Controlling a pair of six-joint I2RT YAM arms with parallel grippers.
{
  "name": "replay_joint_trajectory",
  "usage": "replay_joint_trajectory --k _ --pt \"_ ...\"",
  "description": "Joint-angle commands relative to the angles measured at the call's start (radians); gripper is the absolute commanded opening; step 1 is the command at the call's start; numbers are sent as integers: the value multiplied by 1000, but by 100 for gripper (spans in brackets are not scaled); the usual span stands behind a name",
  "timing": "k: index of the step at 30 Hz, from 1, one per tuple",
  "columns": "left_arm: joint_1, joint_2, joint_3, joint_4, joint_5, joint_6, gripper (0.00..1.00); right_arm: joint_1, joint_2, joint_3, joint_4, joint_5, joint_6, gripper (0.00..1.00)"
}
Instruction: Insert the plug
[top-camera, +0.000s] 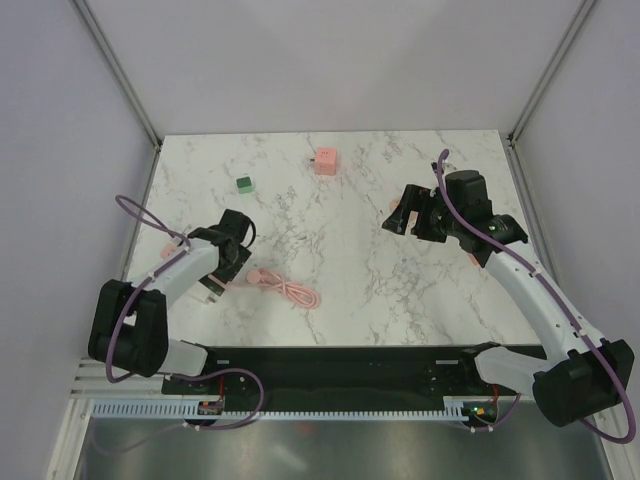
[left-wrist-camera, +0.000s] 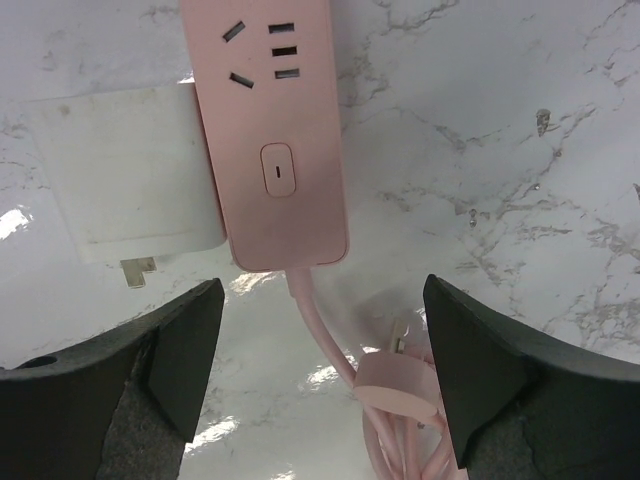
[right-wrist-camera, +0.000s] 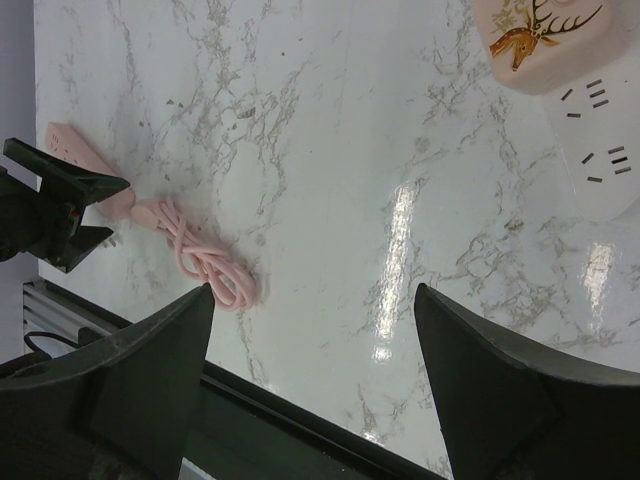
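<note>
A white plug block (left-wrist-camera: 130, 170) lies flat on the marble with its metal prongs (left-wrist-camera: 135, 270) pointing toward my fingers. Its side touches a pink power strip (left-wrist-camera: 270, 130), which shows its sockets and a switch. My left gripper (left-wrist-camera: 320, 330) hovers open at the strip's cable end, with the cable in view between the fingers. The strip's pink cable (left-wrist-camera: 400, 410) is bundled under the right finger. From above, the left gripper (top-camera: 228, 268) covers most of the strip. My right gripper (top-camera: 408, 218) hangs open and empty over the table's right half.
A pink cube (top-camera: 325, 160) and a green cube (top-camera: 243, 183) sit near the back edge. Near the right gripper lie a pink deer-printed block (right-wrist-camera: 535, 40) and a white socket block (right-wrist-camera: 600, 150). The coiled cable (top-camera: 290, 290) trails right of the left gripper.
</note>
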Motion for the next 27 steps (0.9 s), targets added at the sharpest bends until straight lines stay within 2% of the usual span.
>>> replay_joint_trajectory --k 1,11,21,24,27 --pt "2 24 3 49 -71 -64 88 3 -21 24 17 -16 6 88" --pt "11 116 11 79 -97 -89 86 3 -22 24 3 -21 3 88" --pt "24 115 8 79 -171 -69 85 3 -7 21 -3 -25 -1 88" --pt "33 124 19 80 -168 -63 83 3 -1 30 -6 -31 0 88" --pt "34 139 31 80 -156 -55 75 3 2 39 -6 -31 0 88"
